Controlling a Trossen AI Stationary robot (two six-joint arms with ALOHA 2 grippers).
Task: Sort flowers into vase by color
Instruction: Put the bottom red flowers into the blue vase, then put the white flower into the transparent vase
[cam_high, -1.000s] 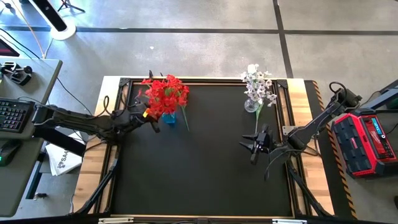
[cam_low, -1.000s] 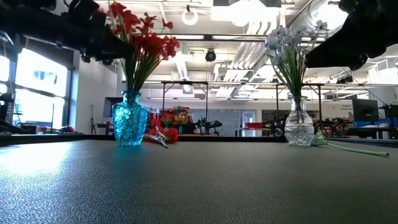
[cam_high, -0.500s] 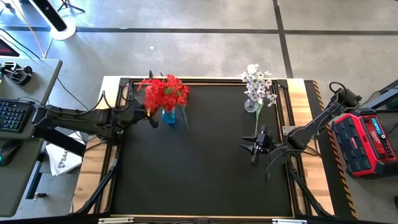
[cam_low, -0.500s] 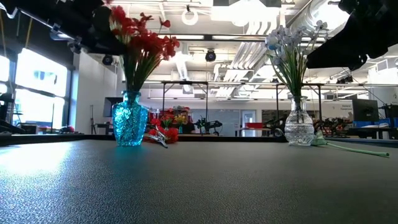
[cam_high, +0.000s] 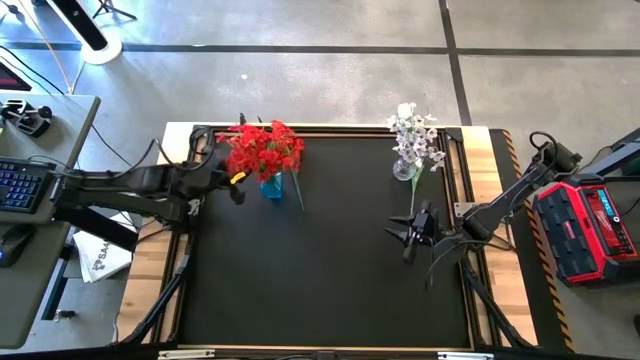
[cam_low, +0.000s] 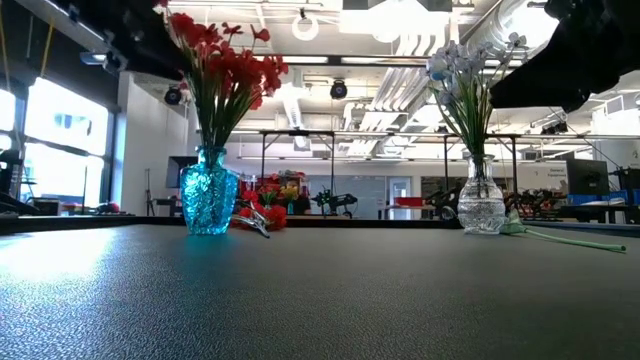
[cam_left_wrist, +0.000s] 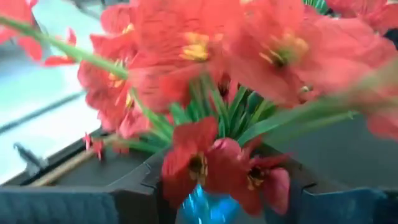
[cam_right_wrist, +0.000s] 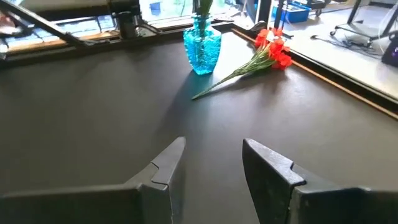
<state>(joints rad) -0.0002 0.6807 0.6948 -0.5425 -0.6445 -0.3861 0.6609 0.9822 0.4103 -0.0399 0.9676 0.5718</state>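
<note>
A black-topped bench with pale wooden edges stands on a grey concrete floor crossed by dark seams. A red case sits beside it, a keyboard opposite. Beyond, bright ceiling lights, white ducts and a tall window

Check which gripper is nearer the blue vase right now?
Left. The left gripper sits right beside the blue vase, at the red flowers. The right gripper hangs open across the table, below the clear vase.
</note>
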